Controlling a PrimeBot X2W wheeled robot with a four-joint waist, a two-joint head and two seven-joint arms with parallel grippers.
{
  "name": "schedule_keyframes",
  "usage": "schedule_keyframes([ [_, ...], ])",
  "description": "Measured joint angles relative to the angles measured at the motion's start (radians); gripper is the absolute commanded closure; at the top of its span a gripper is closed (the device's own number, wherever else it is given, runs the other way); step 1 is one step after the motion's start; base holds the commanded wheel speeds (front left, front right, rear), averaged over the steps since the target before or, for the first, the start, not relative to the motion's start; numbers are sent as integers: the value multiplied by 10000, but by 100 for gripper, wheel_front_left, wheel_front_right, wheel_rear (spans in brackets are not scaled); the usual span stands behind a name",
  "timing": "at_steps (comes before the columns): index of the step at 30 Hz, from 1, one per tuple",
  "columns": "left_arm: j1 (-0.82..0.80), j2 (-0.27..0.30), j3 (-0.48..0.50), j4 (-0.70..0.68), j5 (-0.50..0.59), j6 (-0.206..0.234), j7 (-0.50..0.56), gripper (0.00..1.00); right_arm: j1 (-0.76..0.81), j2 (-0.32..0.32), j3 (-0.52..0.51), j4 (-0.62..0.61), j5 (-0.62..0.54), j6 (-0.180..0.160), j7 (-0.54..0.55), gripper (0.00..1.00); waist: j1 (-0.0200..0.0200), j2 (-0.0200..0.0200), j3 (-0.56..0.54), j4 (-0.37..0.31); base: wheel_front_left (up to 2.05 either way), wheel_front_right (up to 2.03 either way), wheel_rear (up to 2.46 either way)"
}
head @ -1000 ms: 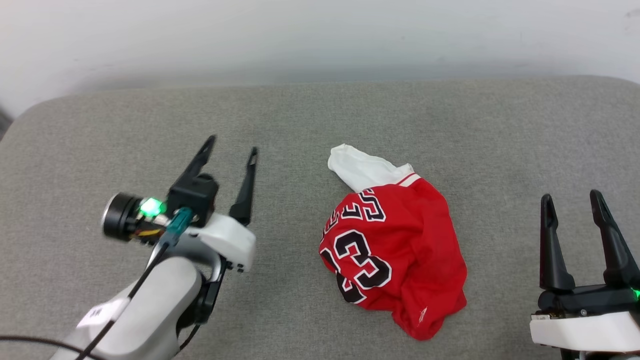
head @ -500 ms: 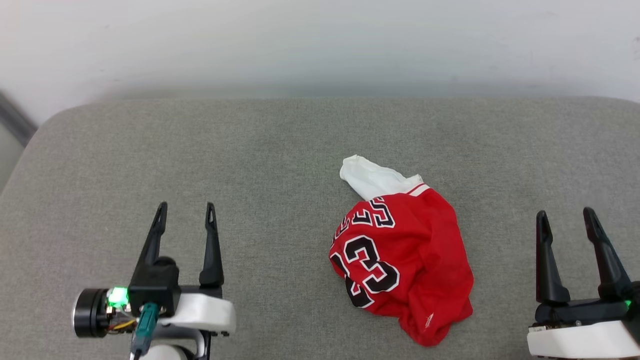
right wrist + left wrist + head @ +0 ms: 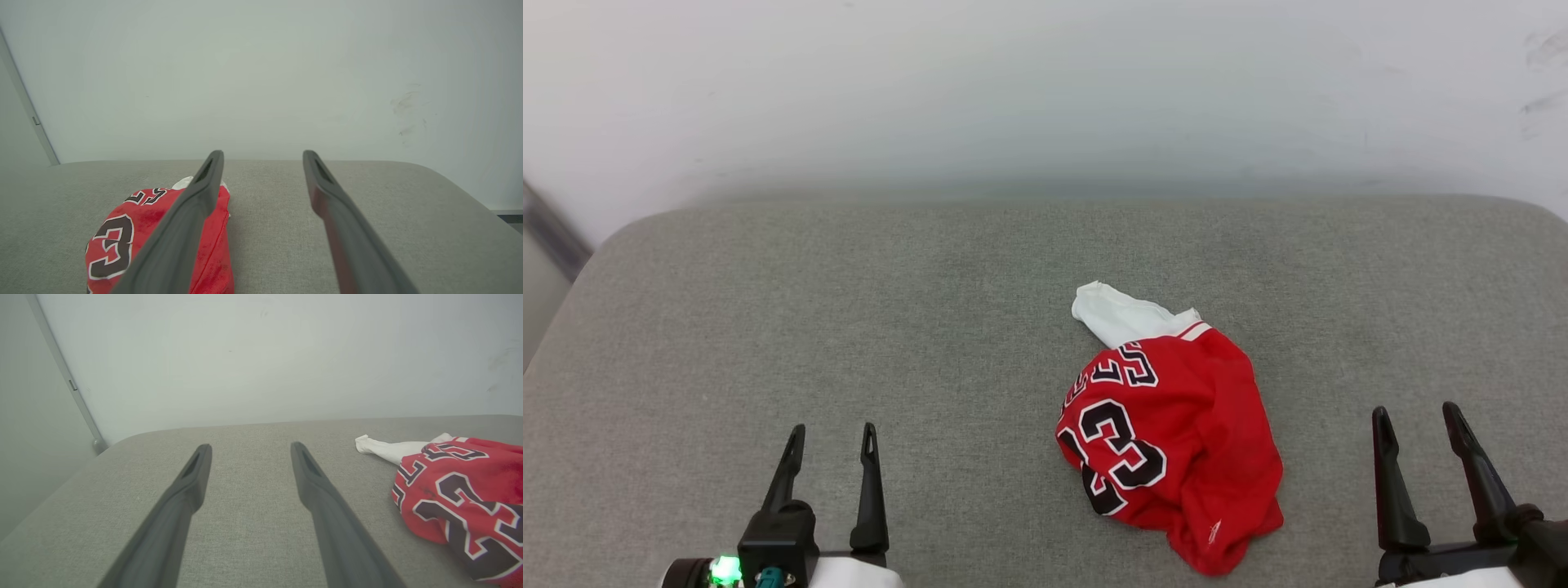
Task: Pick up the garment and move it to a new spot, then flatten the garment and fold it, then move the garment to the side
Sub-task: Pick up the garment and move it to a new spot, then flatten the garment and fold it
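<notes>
The garment [image 3: 1176, 449] is a crumpled red jersey with a black 23 and a white sleeve poking out at its far end; it lies right of centre on the grey cushion [image 3: 849, 310]. In the left wrist view the garment [image 3: 457, 486] lies to the right, and in the right wrist view the garment [image 3: 135, 228] lies at the lower left, partly behind a finger. My left gripper [image 3: 832, 431] is open at the lower left, well clear of it, and shows its empty fingers [image 3: 192, 486]. My right gripper [image 3: 1414, 412] stands open and empty at the lower right, its gap [image 3: 263, 157] over bare cushion.
A pale wall [image 3: 1045, 98] rises directly behind the cushion. The cushion's rounded left corner [image 3: 621, 245] drops off beside a grey strip [image 3: 551, 233] on the wall. Bare cushion stretches left of the garment and between it and each gripper.
My left arm has pulled back from mid-cushion to the lower left edge, still open. The right gripper has sunk lower in view. The camera has tilted, so the cushion and garment sit lower.
</notes>
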Motion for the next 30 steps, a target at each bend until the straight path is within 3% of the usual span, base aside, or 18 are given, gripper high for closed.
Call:
schedule_keyframes([
  [6, 349, -610, 604, 69, 539, -652, 0, 0, 202, 0, 36, 146, 150, 0, 0, 0, 0, 0, -118, 25, 0, 0, 0],
  [16, 511, -1206, 1367, 119, 1097, -1310, 0, 0, 293, 0, 59, 255, 247, 0, 0, 0, 0, 0, -171, 91, 0, 0, 0],
  [30, 640, -1536, 1820, 224, 1442, -1760, 0, 0, 275, 0, -69, 261, 282, 0, 0, 0, 0, 0, -151, 90, 0, 0, 0],
])
